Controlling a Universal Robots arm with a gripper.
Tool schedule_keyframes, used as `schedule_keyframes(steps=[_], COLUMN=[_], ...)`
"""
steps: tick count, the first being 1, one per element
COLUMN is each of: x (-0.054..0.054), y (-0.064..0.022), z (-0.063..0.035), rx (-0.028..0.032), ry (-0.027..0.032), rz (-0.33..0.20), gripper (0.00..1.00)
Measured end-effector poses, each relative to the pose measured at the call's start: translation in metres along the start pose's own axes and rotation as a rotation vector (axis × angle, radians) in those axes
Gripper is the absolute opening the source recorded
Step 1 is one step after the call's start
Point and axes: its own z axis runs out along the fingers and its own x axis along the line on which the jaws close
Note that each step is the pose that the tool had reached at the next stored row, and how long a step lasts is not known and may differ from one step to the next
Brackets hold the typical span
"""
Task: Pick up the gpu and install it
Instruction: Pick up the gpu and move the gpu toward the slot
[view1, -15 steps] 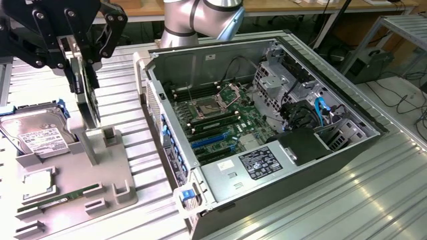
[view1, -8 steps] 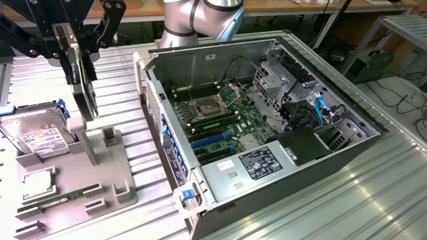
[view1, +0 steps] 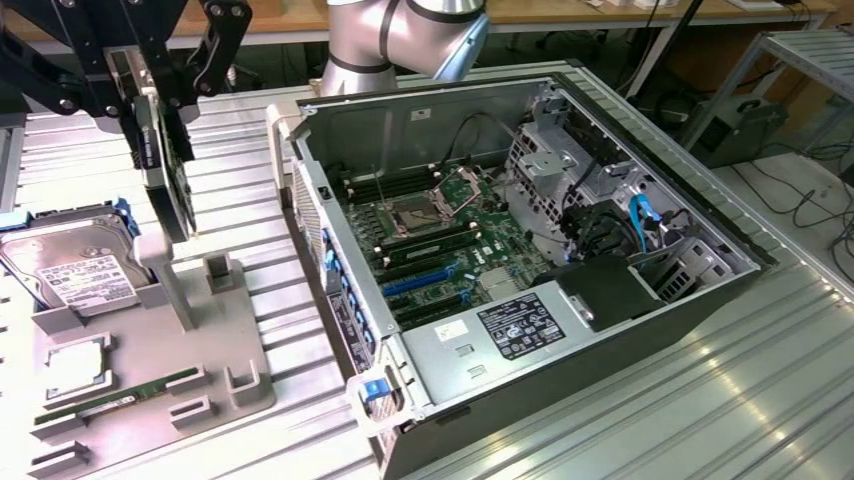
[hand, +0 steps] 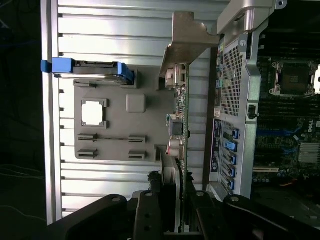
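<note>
In the exterior view's upper left, the gripper pinches the gpu edge-on above the gray tray, apart from the open computer case.

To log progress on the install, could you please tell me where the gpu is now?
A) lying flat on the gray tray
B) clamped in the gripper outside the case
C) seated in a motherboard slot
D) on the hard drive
B: the gripper is shut on the gpu, holding it edge-on beside the open computer case, whose blue expansion slots sit bare.
</note>
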Motion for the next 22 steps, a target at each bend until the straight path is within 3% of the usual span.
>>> schedule_keyframes(steps=[11,22], x=[-0.003,-0.024], y=[-0.0001,-0.0009], z=[0.0,0.0005], rx=[0.0,0.0], ry=[0.0001,0.0], rz=[0.0,0.0], gripper=[0.27,0.27])
